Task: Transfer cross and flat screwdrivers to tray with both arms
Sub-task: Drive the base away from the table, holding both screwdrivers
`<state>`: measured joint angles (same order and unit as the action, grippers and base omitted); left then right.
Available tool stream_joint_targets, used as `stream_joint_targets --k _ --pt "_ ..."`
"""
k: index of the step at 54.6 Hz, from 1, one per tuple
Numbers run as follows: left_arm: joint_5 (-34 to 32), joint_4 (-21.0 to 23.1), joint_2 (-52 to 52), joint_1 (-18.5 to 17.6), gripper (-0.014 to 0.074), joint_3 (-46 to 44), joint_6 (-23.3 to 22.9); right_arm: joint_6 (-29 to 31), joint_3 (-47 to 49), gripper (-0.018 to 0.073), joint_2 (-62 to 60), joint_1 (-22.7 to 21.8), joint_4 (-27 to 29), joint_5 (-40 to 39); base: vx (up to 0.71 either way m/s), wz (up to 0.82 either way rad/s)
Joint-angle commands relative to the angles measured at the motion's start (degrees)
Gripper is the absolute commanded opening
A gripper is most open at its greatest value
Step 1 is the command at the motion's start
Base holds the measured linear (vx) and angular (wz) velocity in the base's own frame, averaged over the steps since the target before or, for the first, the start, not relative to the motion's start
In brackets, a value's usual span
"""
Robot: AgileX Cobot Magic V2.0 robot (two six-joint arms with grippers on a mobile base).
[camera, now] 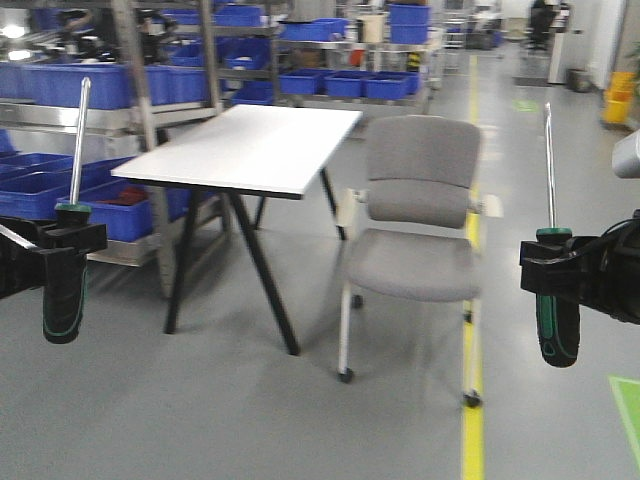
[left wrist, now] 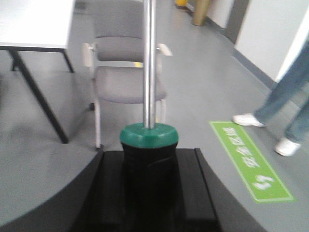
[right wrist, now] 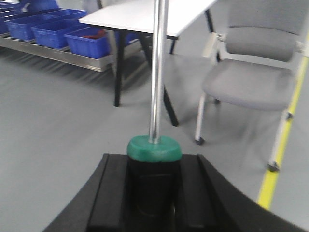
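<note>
The left gripper [camera: 62, 240] is clenching the left screwdriver [camera: 63, 300] by its black handle, the jaws pressing on both sides just under the green collar. The butt of the handle is hanging below the jaws and the silver shaft is rising nearly upright, leaning a little toward the middle. The right gripper [camera: 555, 268] is grasping the right screwdriver [camera: 557, 335] in the same way, handle down and thin shaft pointing straight up. Both wrist views are looking along a shaft from behind the green collar, with black jaw blocks sitting tight against either side of the handle. The two tools are being held in the air, well apart, at opposite edges of the front view. Beyond and between them a white table [camera: 250, 145] on black legs is standing on the grey floor, with a grey chair [camera: 420, 200] just beside it. Behind the table, metal shelving [camera: 130, 50] is carrying rows of blue crates [camera: 70, 85]. A yellow floor line [camera: 472, 400] is running past the chair. In the left wrist view a green floor marking [left wrist: 251, 162] is lying near a person's legs [left wrist: 285, 96] in jeans and white shoes.
</note>
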<state>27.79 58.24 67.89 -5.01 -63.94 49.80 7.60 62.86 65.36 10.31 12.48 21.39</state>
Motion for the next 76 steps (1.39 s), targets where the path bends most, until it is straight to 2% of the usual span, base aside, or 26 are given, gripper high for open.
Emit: stream_joint_targets --k 1,76 --pt "-2.5 2.5 -1.5 -0.4 0.0000 -2.3 0.0 0.3 2.0 -0.0008 -1.3 -0.1 0.1 -5.1 0.51 0.57" --pt "-2.4 2.5 -1.3 -0.4 0.0000 -2.3 0.0 0.3 2.0 -0.0008 -1.3 -0.1 0.1 -5.1 0.51 0.61"
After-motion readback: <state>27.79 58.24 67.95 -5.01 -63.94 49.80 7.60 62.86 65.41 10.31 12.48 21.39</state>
